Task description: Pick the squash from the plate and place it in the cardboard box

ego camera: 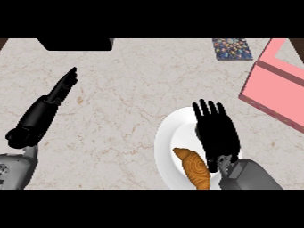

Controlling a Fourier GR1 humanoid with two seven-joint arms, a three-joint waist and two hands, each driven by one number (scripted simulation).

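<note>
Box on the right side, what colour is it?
The box is pink. It shows best in the head view, at the right.

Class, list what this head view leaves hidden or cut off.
Head view:
Plate: right part hidden under the right hand.
Squash: lower end cut by the bottom edge.
Box: cut by the right edge.
Black object: cut by the top edge, unidentifiable.

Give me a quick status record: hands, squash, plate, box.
plate: white, lower right of counter
squash: lying on plate, near its lower edge, not held
right hand: open, fingers straight, over plate, just right of squash
left hand: open, resting at left, away from plate
box: pink, at right edge, beyond plate
stage: squash not yet picked
</note>
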